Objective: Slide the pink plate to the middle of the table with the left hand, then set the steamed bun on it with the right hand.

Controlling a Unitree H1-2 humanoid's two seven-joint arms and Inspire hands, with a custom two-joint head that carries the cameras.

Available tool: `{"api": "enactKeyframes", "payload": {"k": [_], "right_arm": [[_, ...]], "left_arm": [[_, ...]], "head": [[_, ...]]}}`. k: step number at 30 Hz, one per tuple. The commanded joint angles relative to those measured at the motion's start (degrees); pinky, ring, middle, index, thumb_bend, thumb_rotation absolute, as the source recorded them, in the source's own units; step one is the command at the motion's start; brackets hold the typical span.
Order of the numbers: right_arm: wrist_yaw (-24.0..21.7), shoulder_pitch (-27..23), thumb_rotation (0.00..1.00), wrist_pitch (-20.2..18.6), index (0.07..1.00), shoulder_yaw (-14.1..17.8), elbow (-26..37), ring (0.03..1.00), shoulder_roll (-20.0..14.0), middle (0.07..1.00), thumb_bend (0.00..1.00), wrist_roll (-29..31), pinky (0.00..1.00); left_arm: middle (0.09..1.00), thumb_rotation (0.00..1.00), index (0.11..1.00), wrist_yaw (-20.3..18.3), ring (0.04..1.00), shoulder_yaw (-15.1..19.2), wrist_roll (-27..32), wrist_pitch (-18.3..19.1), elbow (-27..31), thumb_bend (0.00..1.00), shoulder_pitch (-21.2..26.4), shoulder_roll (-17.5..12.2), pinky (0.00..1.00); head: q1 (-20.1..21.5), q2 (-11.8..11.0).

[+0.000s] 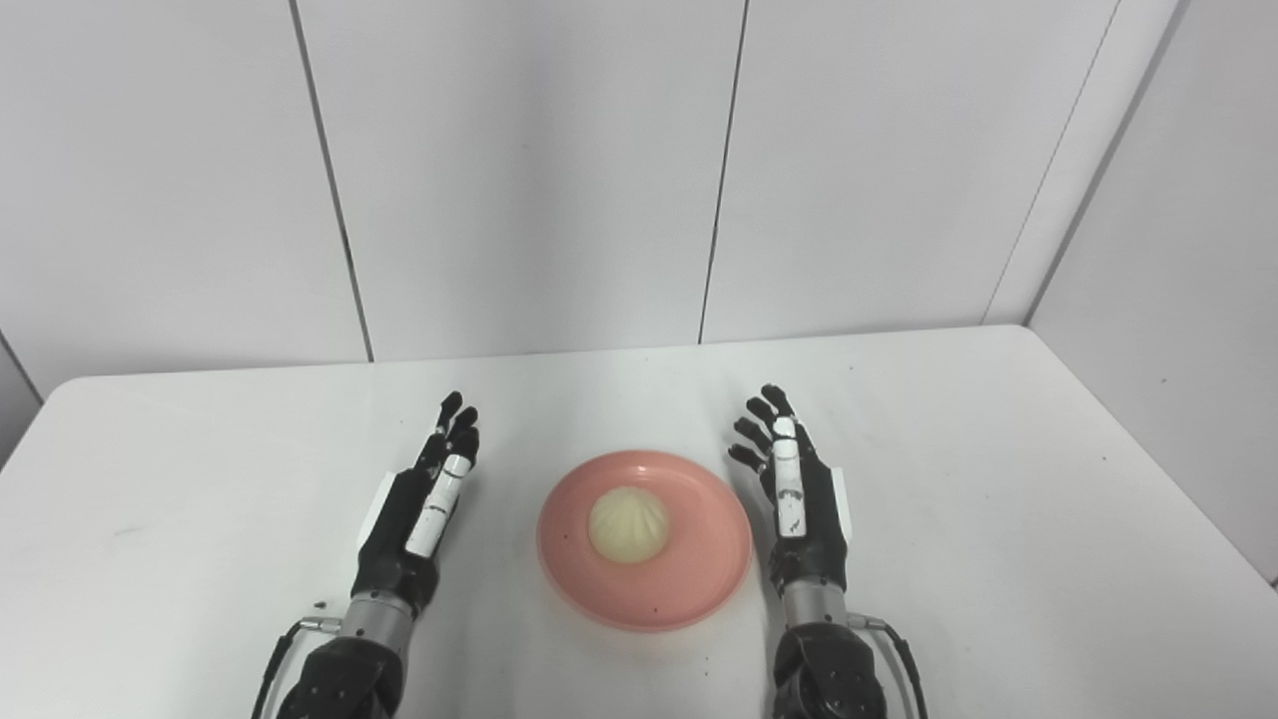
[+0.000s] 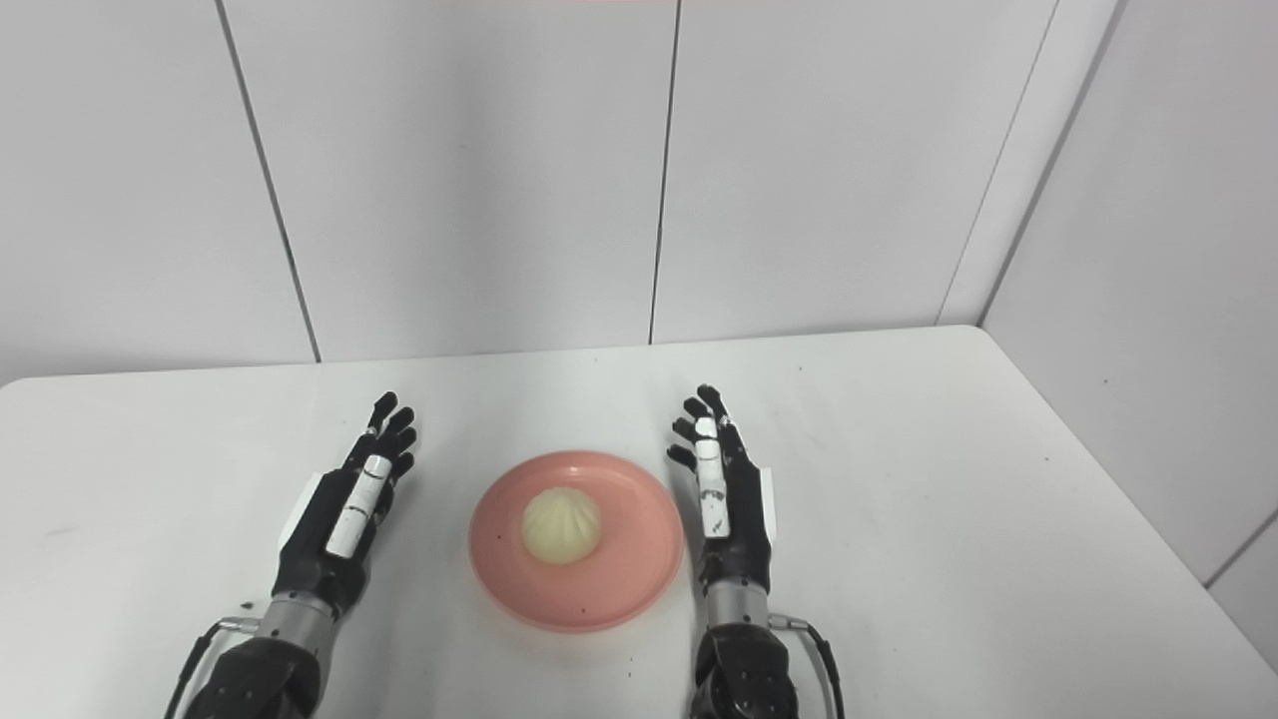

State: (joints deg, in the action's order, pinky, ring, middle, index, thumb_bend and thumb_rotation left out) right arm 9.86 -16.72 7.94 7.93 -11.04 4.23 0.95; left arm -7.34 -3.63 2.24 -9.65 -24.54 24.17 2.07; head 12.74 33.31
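We see the steamed bun (image 1: 628, 524) sitting on the pink plate (image 1: 699, 584) mid-table, the left hand (image 1: 420, 509) and right hand (image 1: 795, 489) flanking the plate, fingers spread and empty — so we judge the job done; best keep both clear of the plate.

Pink plate (image 1: 699, 584), pale cream bun (image 1: 629, 524) (pleated), white table (image 1: 998, 479), black-and-white hands.

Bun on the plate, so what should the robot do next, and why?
Probably nothing more than draw both arms back. The steamed bun already sits on the pink plate, and the left hand and right hand are open, holding nothing.
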Motion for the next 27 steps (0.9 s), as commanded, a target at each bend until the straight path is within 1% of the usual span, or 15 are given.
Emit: {"api": "enactKeyframes", "payload": {"k": [1, 9, 17, 27], "right_arm": [[0.0, 1.5, 0.97, -1.1, 0.866, -0.7, 0.2, 0.832, 0.7, 0.87, 0.78, -0.3, 0.78], [0.1, 2.0, 0.97, -2.3, 0.85, -1.9, 0.8, 0.826, 0.3, 0.866, 0.76, -0.8, 0.78], [0.3, 2.3, 0.99, -3.0, 0.857, -3.0, 1.3, 0.829, -0.3, 0.867, 0.73, -2.4, 0.78], [0.4, 2.3, 0.99, -3.3, 0.86, -3.5, 1.4, 0.834, -0.6, 0.866, 0.72, -3.2, 0.77]], "left_arm": [[0.989, 0.85, 0.989, -0.2, 1.0, 0.0, 0.4, 0.3, 1.6, 0.77, 0.4, 0.3, 1.0], [0.995, 0.86, 0.988, 0.1, 1.0, -0.3, 0.1, 2.2, 2.8, 0.78, 0.1, 1.1, 1.0], [0.997, 0.86, 0.993, 0.2, 1.0, -0.4, 0.2, 2.1, 3.2, 0.77, 0.0, 1.3, 1.0], [0.993, 0.86, 0.988, 0.0, 1.0, -0.3, 0.5, 2.7, 3.4, 0.79, 0.0, 1.1, 1.0]], "head": [[-0.3, 0.2], [-0.6, 0.2], [-0.7, 0.2], [-0.6, 0.2]]}}
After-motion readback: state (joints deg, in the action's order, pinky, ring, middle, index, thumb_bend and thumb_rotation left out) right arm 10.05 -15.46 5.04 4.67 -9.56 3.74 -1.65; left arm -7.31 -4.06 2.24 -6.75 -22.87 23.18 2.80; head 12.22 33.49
